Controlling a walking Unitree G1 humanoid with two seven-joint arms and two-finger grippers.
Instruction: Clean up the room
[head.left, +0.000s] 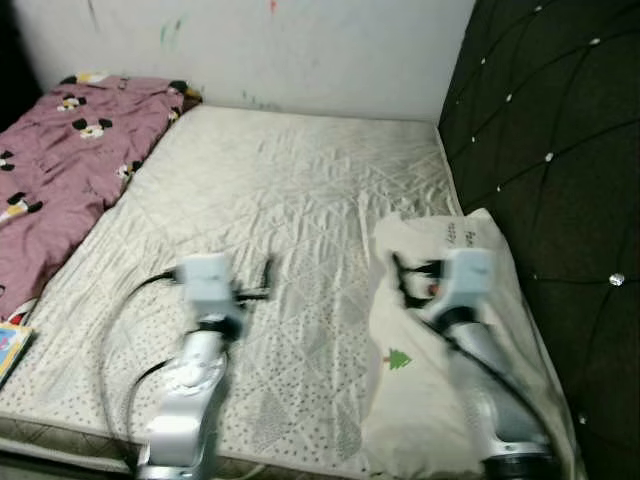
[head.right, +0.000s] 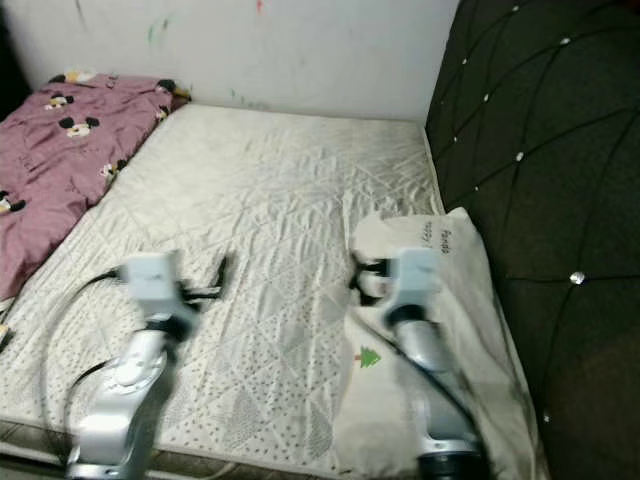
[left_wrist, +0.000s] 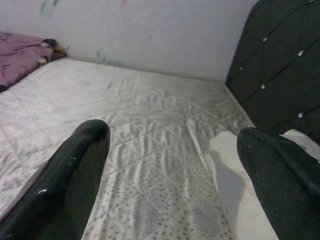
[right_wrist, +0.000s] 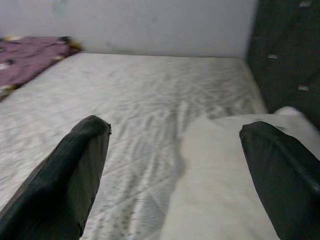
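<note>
Fingers (right_wrist: 65, 185) of the right gripper (right_wrist: 175, 165) are standing spread wide with nothing between them, hovering over the near end of the cream pillow (head.left: 440, 380); the left gripper (left_wrist: 170, 170) is likewise gaping, fingers (left_wrist: 65, 185) apart, over bare quilted mattress (head.left: 290, 190) just beside the pillow's left edge. Pillow is lying against the dark tufted headboard (head.left: 560, 150), on the mattress's right side, its small green tree print (head.left: 398, 358) facing up. Away from the pillow, toward the white wall (head.left: 300, 45), the mattress is running open and flat. Far across from the pillow, a purple mouse-print blanket (head.left: 60, 170) is bunching along the mattress's left edge, reaching the wall. Both silver arms are reaching forward from the mattress's near edge, roughly parallel, the right one crossing over the pillow, the left one well apart from it with a black cable looping beside it. Head views are slightly blurred.
</note>
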